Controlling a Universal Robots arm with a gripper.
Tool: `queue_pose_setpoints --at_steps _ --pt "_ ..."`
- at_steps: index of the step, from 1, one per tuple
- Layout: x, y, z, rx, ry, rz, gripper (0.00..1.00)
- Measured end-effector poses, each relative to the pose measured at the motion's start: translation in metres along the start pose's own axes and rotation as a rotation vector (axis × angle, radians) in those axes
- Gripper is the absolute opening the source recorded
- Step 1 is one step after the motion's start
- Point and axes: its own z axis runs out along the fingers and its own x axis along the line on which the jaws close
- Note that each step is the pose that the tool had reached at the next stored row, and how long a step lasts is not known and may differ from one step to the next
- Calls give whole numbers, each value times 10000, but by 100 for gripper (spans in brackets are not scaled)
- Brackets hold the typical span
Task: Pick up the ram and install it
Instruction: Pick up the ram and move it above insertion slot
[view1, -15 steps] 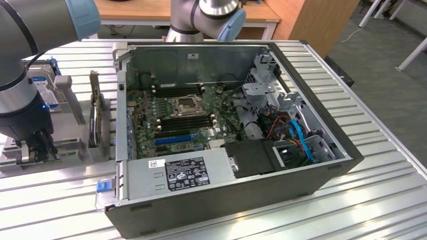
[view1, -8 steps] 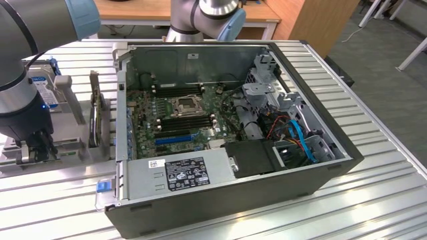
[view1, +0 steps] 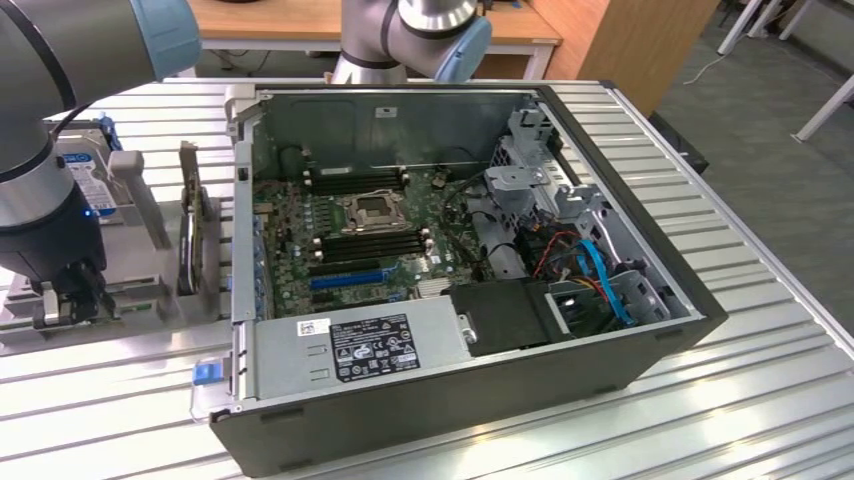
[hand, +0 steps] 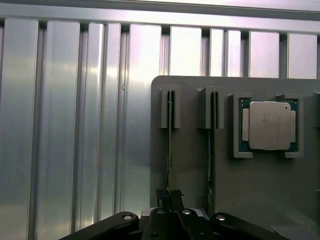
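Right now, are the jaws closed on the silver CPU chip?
No, the jaws are shut on the ram in the gray holder, with another stick between it and the silver CPU chip.

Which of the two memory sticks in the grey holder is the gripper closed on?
The outer stick, farther from the silver chip: the gripper pinches it, while the inner stick beside the chip stands free.

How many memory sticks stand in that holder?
2. The pincer grips one ram stick; the other stick stands in the next slot, by the silver chip. Others may be hidden.
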Motion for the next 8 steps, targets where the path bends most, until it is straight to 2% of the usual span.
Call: queue_pose_setpoints --at_steps 8 --pt "0 1 -24 -1 2 0 11"
